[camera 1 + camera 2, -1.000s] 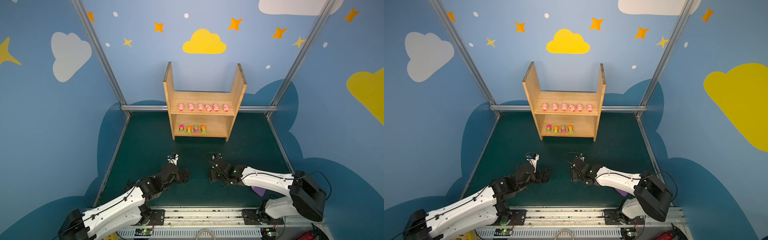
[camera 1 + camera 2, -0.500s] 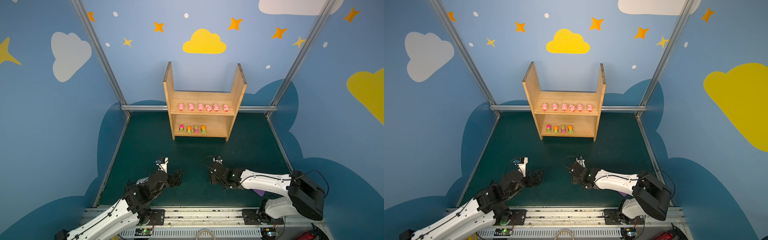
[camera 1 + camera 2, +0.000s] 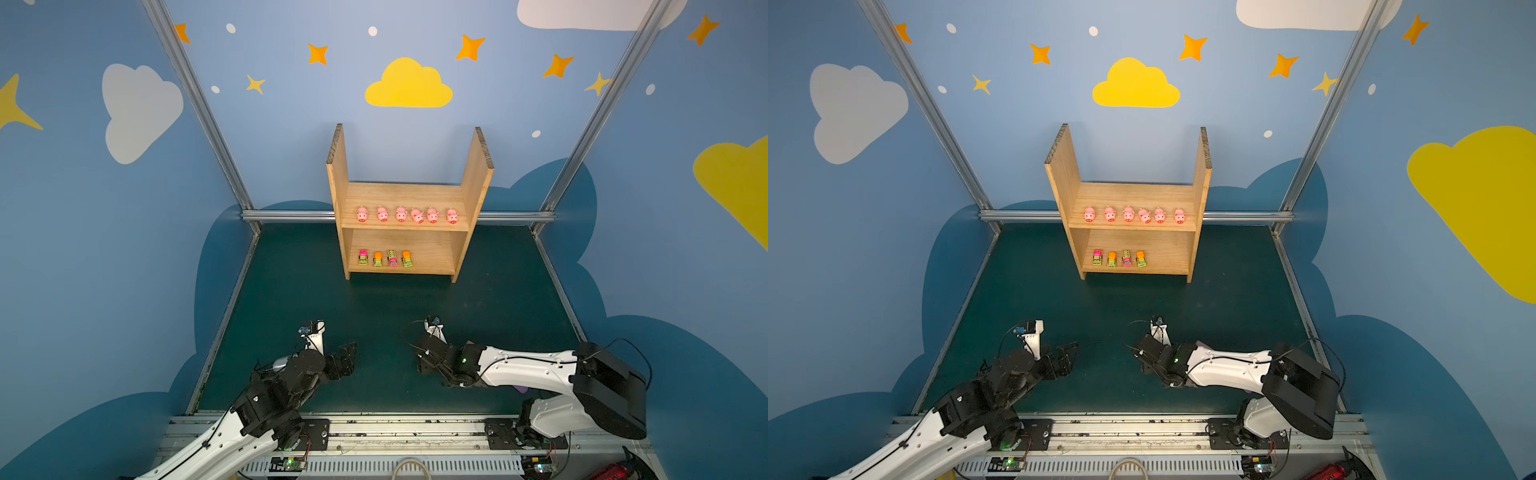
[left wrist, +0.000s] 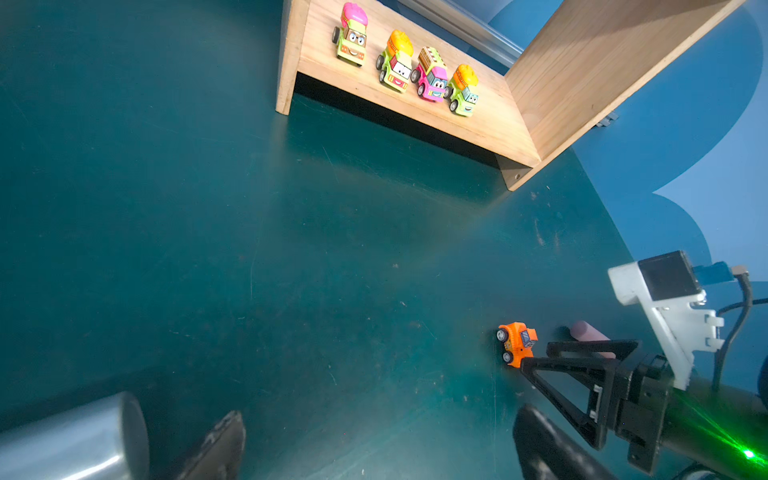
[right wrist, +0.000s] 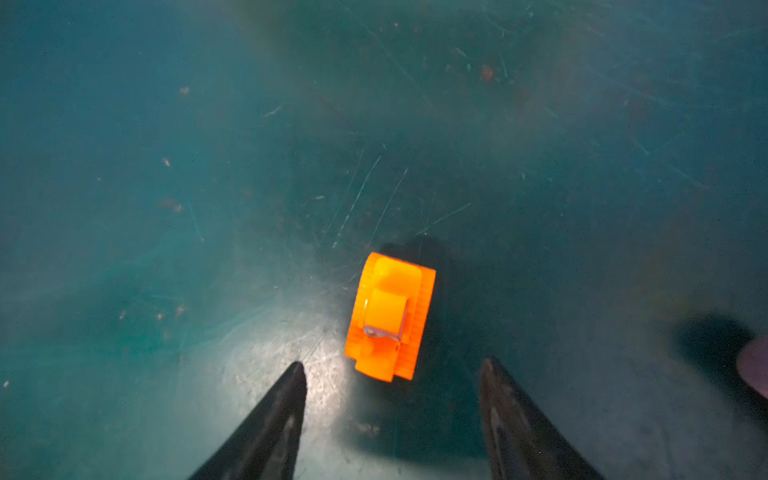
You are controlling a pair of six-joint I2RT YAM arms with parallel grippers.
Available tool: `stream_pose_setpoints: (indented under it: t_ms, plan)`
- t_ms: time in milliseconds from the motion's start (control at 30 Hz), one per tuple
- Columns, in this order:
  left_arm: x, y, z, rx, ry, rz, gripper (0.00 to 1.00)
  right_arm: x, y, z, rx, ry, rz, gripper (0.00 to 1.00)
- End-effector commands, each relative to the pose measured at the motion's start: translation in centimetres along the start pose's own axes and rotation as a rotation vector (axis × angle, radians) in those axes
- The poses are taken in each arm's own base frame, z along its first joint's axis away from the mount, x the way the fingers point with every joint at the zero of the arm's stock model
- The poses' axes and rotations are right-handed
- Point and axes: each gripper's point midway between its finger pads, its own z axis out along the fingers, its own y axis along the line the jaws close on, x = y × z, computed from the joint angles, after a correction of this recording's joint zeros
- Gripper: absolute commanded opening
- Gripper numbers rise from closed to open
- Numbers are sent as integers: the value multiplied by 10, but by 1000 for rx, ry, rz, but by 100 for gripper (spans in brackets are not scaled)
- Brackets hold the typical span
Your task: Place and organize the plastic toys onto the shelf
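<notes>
The shelf (image 3: 476,178) (image 3: 1200,178) stands at the back of the green mat. Several pink pigs (image 3: 401,214) (image 3: 1128,214) line its upper board. Several bright vehicles (image 3: 384,258) (image 4: 432,77) line the left part of its lower board. One orange vehicle (image 5: 390,316) (image 4: 516,344) sits on the mat, hidden in both top views. My right gripper (image 5: 391,364) (image 3: 420,362) is open, its fingertips on either side of that vehicle's near end and apart from it. My left gripper (image 4: 378,415) (image 3: 347,358) is open wide over bare mat.
A silver metal cylinder (image 4: 70,436) lies close beside my left gripper. The purple scoop (image 3: 519,389) lies under my right arm, its pink handle (image 4: 590,334) just beyond the orange vehicle. Aluminium rails run along the mat's edges.
My left arm has drawn back toward the front left, its gripper still open. My right gripper has shifted slightly toward the front and stays open.
</notes>
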Motion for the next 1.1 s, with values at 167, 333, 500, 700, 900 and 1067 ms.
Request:
stream_pose_setpoints:
  t_ms: [167,333,500,700,900,1067]
  plan:
    - [4,10,-3,-27,4,0,100,2,-2,14,60,-65,4,61]
    - [5,11,-3,-31,6,-1,100,5,-1,22,95,-90,-1,56]
    - [5,10,-3,-29,8,0,100,9,-1,31,114,-92,-2,53]
    - [4,10,-4,-31,5,3,100,13,-3,37,133,-85,3,41]
    - [3,10,-3,-32,3,5,100,13,-5,35,139,-79,2,27]
    - [2,9,-2,-35,5,7,100,1,-4,21,125,-100,-7,26]
